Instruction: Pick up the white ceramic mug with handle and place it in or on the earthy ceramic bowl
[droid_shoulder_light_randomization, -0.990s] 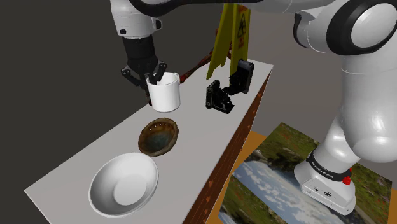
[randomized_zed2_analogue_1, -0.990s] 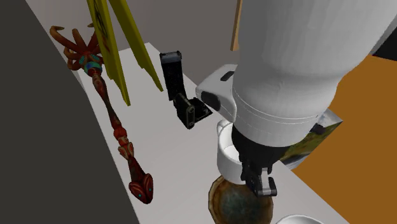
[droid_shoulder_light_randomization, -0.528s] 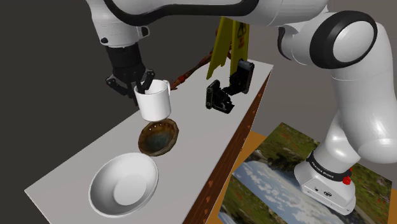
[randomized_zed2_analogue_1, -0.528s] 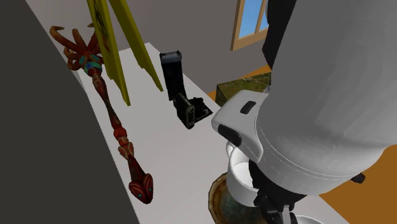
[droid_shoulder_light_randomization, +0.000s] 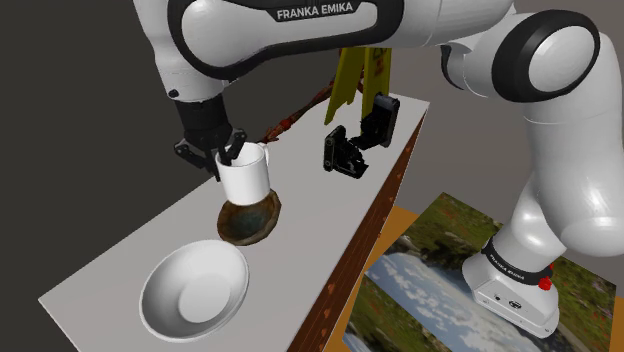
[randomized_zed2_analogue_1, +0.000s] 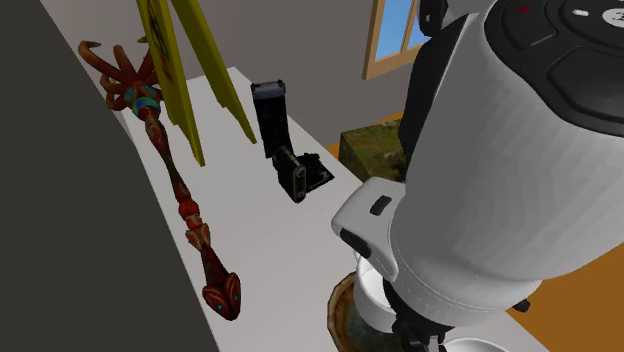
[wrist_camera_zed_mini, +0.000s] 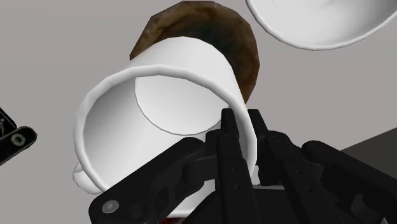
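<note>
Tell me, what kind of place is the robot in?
Probably a room in a house. There is a window with blue sky behind it, a rug with a landscape picture, and a long white table.

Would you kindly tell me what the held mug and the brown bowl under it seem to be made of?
The mug: plain smooth white, matte, no markings; ceramic is plausible, but the look leaves it open. The brown bowl: patchy mottled brown with a darker, uneven rim, probably glazed earthenware.
</note>
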